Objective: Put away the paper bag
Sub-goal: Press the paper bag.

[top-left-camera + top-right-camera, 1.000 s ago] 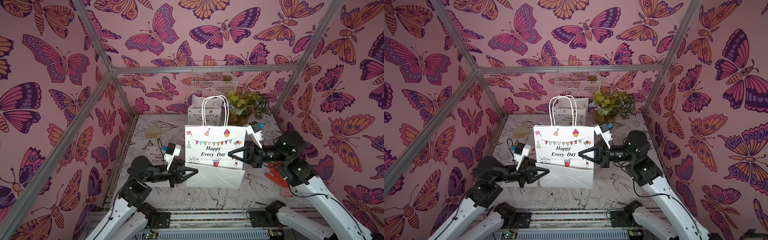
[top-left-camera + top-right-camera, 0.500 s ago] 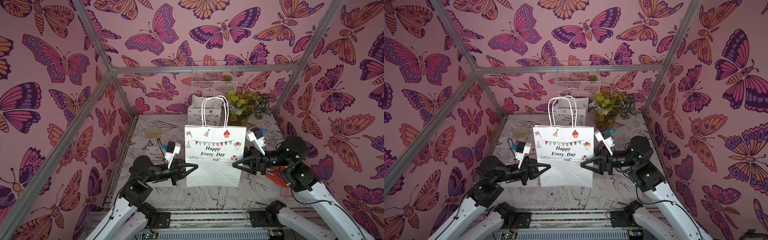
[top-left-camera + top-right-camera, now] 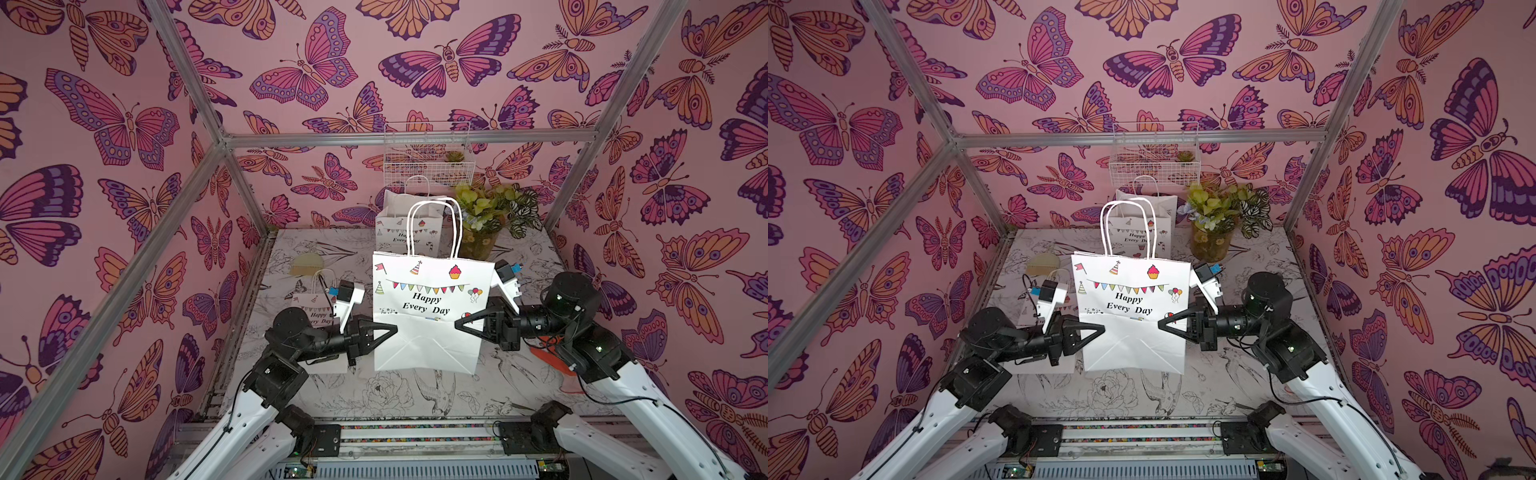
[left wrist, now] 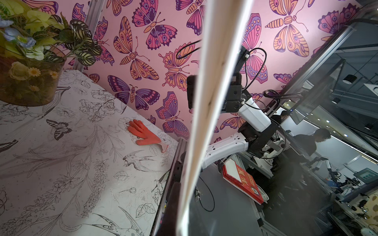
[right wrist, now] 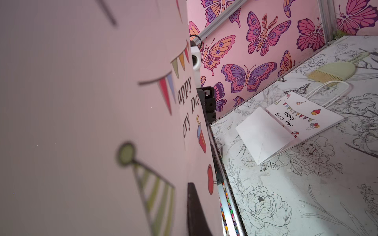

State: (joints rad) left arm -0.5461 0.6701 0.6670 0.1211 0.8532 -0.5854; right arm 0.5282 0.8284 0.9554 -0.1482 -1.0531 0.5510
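Observation:
In both top views a white paper bag printed "Happy Every Day" is held upright and flat above the table's middle, handles up. Its bottom flap is folded against its face. My left gripper is shut on the bag's left edge. From the other side, my right gripper is shut on its right edge. The left wrist view shows the bag edge-on as a pale strip beside a dark finger. The bag's printed face fills half the right wrist view, a dark finger lying against it.
A second bag lies flat behind the left arm. A third bag stands at the back under a wire basket. A potted plant is back right, a green brush back left, an orange glove by the right wall.
The bag's splayed bottom has folded flat. My right gripper let go, opened, then shut again on the right edge. My left gripper closed on the left edge.

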